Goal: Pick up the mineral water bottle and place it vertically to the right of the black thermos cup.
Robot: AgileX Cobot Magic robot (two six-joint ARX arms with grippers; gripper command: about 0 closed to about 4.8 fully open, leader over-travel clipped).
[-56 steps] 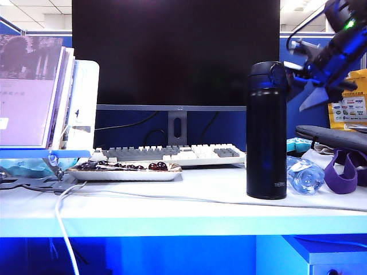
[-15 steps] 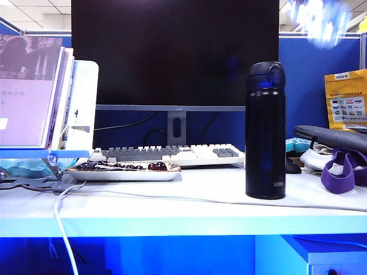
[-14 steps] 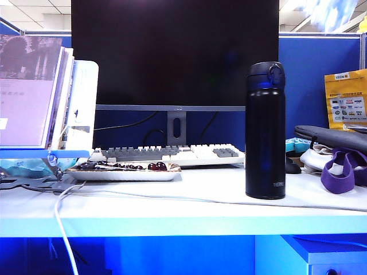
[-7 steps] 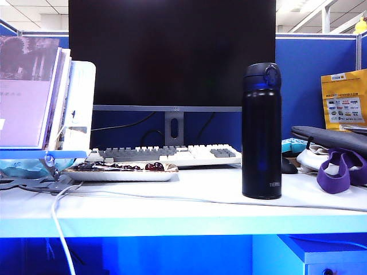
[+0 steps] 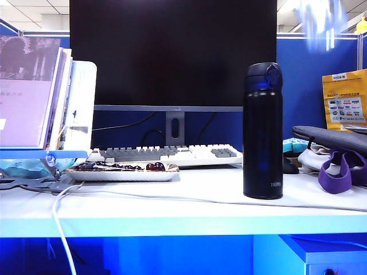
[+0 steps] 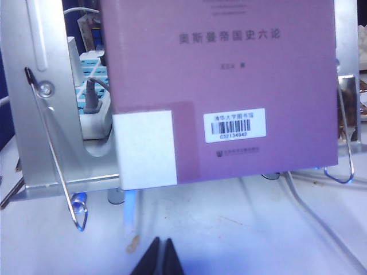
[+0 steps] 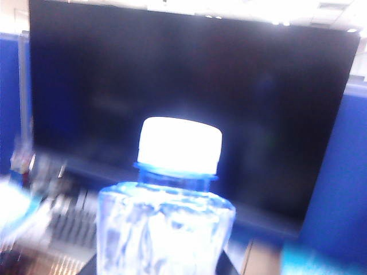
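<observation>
Your mineral water bottle fills the right wrist view close in front of the camera, white cap pointing up, so its long axis stands across the gripper's reach. In the exterior view it is only a pale blue blur high near the top right, above and to the right of the black thermos cup. From this, the right gripper appears to have the bottle clamped partway shut around its body, though the fingers themselves are out of sight, so treat the grip as a judgement.

The thermos stands upright on the white desk, towards its right end near the front edge. The bare patch to its right, before the purple strap, is your target; you will have to bring the bottle down with its cap up.

The left gripper sits with its fingers pressed together, holding nothing, low over the desk's left end facing the purple book on its stand. The right arm is plainly the nearer one.
</observation>
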